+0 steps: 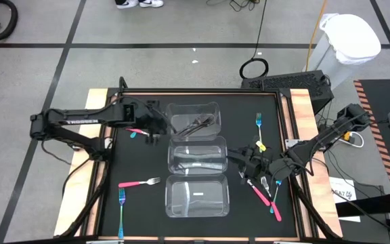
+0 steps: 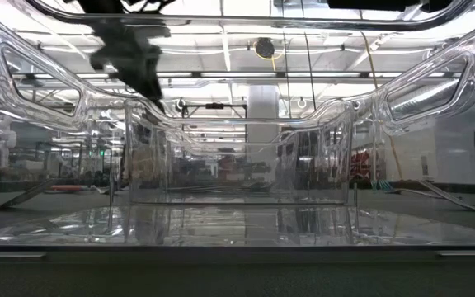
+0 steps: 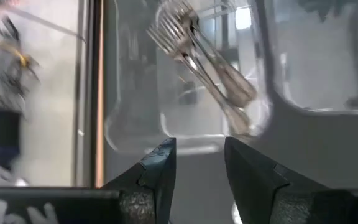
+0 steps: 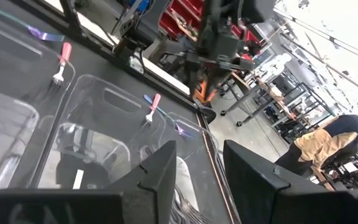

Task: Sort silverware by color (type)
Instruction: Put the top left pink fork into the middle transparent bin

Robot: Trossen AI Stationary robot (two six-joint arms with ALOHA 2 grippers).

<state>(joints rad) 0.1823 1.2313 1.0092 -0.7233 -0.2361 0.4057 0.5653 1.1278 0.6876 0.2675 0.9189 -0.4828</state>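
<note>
3 clear rectangular plastic containers [image 1: 196, 156] stand in a column down the middle of the black table top [image 1: 141, 163]. The farthest one holds a few all-grey metal forks [image 1: 198, 123]; the other 2 look empty. The left gripper [image 1: 156, 126] hovers just beside that far container, near a pink-handled fork [image 1: 135, 131] lying under the arm; its wrist view shows the jaws parted with nothing between them. The right gripper [image 1: 244, 163] sits beside the middle container, jaws likewise parted and empty in its wrist view. A second pink-handled fork [image 1: 139, 182] and a blue-handled fork [image 1: 121, 211] lie on the near left; another blue-handled fork [image 1: 258, 130] lies on the right, with a small cluster of pink and blue forks [image 1: 266, 196] nearer.

The grey sort appears well along, and the coloured forks remain. Next, the left gripper likely needs to drop onto the pink handle beneath it. The arms hide how many forks lie in the right cluster, and the low view shows little beyond container walls.
</note>
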